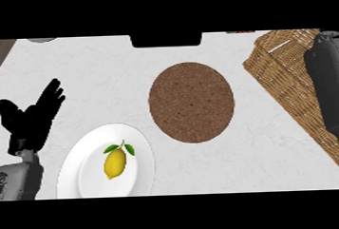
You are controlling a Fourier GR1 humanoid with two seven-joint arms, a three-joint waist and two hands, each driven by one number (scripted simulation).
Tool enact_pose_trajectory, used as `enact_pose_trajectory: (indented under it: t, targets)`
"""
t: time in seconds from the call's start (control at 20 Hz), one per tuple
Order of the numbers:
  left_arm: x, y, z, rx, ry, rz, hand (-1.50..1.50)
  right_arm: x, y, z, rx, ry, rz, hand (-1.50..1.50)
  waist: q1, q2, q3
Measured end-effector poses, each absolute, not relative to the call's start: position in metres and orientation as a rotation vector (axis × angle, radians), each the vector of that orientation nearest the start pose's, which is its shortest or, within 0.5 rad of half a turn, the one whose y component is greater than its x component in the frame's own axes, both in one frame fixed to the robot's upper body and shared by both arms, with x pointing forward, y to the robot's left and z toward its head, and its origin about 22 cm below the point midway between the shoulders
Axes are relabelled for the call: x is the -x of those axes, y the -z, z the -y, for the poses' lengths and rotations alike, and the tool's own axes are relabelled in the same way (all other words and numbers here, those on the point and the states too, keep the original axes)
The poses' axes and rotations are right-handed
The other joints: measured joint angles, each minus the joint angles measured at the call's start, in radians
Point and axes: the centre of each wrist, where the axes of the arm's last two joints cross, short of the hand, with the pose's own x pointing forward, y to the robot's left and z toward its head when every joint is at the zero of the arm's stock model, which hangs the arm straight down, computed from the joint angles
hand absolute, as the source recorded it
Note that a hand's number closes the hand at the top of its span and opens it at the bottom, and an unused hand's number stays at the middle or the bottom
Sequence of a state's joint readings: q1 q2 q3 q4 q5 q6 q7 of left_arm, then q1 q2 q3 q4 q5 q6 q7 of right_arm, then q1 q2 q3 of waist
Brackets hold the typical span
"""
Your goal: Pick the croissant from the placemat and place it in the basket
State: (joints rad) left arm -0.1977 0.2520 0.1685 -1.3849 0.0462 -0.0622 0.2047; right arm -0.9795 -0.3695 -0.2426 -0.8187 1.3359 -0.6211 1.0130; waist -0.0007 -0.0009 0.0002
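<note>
The round brown placemat (191, 102) lies at the counter's middle with nothing on it. No croissant shows anywhere in the head view. The wicker basket (283, 79) stands at the right, tilted along the right edge. My right forearm (329, 82) stretches over the basket and covers most of its inside; the right hand itself is hidden or cut off at the edge. My left hand (32, 119) rests at the far left, open with its fingers up, holding nothing.
A white plate (83, 176) with a yellow lemon (116, 163) on it sits at the lower left, close beside my left hand. A dark object (165, 39) is at the counter's back edge.
</note>
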Motion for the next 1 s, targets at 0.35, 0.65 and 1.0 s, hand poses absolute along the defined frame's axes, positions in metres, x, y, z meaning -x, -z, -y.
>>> enact_pose_trajectory:
  t: [0.35,0.65,1.0]
  targets:
    - [-0.289,-0.036,-0.314,-0.188,0.074,1.387,0.00,-0.435,-0.171,0.297,1.634,0.353,1.029,-1.50,0.007,0.002,0.000]
    - [-0.293,-0.037,-0.310,-0.187,0.072,1.381,0.00,-0.428,-0.174,0.304,1.610,0.429,1.116,-1.50,0.005,0.001,0.000]
    - [-0.290,-0.041,-0.322,-0.208,0.058,1.373,0.00,-0.400,-0.193,0.331,1.590,0.734,1.204,-1.50,-0.022,-0.008,0.000]
